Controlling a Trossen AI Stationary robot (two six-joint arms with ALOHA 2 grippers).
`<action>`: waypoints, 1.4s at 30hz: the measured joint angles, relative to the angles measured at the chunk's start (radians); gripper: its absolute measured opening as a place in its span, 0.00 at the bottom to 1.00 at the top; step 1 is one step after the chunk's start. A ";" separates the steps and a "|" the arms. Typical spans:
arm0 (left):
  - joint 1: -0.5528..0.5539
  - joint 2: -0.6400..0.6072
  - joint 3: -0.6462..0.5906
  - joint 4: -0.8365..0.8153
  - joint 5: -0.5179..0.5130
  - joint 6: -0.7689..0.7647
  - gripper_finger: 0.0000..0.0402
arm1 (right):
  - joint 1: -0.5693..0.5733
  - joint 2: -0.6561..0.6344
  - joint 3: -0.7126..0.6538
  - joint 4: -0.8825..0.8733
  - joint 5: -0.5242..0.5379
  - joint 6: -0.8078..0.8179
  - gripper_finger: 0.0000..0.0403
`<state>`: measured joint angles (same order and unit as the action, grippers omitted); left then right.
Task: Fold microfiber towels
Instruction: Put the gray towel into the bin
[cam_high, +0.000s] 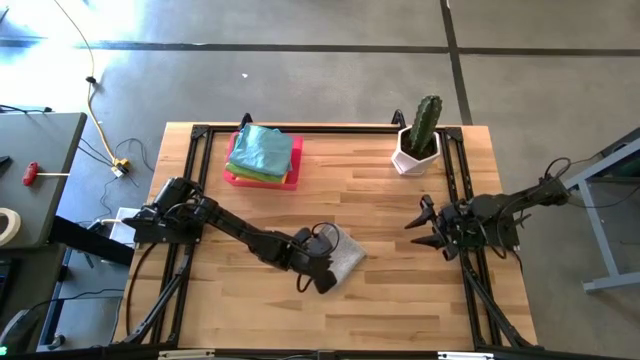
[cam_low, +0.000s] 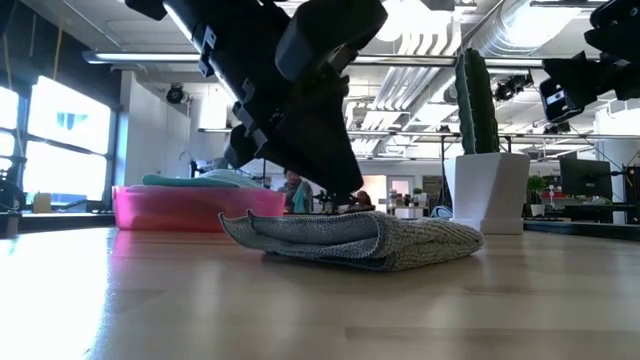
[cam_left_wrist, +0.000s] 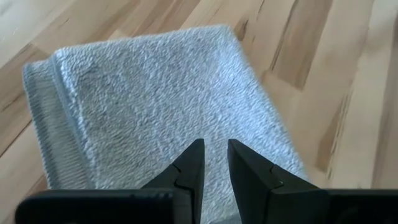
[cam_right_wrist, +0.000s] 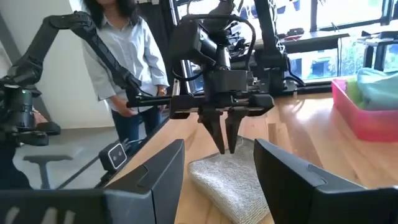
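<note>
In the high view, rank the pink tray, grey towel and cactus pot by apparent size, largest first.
1. Pink tray, with its towel stack.
2. Grey towel, folded, partly under the left gripper.
3. Cactus pot, close to the towel, so unsure.

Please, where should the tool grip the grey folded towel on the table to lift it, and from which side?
Judging by its shape, grip the grey towel at its rounded folded edge, coming down from above as the left tool does now. That edge looks thick and bundles the layers, so they should lift together; the loose thin corner would probably unfold.
</note>
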<state>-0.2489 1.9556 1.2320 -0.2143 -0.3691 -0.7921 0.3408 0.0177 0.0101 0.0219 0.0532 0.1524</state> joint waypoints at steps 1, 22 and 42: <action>0.000 0.000 0.000 0.008 0.000 0.000 0.16 | 0.000 0.000 0.000 0.000 0.000 0.006 0.46; -0.025 0.000 0.000 0.098 0.109 0.028 0.16 | 0.000 0.000 0.000 -0.001 0.000 0.005 0.46; -0.045 -0.064 0.000 -0.068 0.068 -0.067 0.38 | 0.000 0.000 0.000 -0.003 0.000 0.004 0.46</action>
<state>-0.2937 1.8915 1.2320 -0.2819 -0.3010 -0.8591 0.3411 0.0177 0.0105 0.0193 0.0528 0.1567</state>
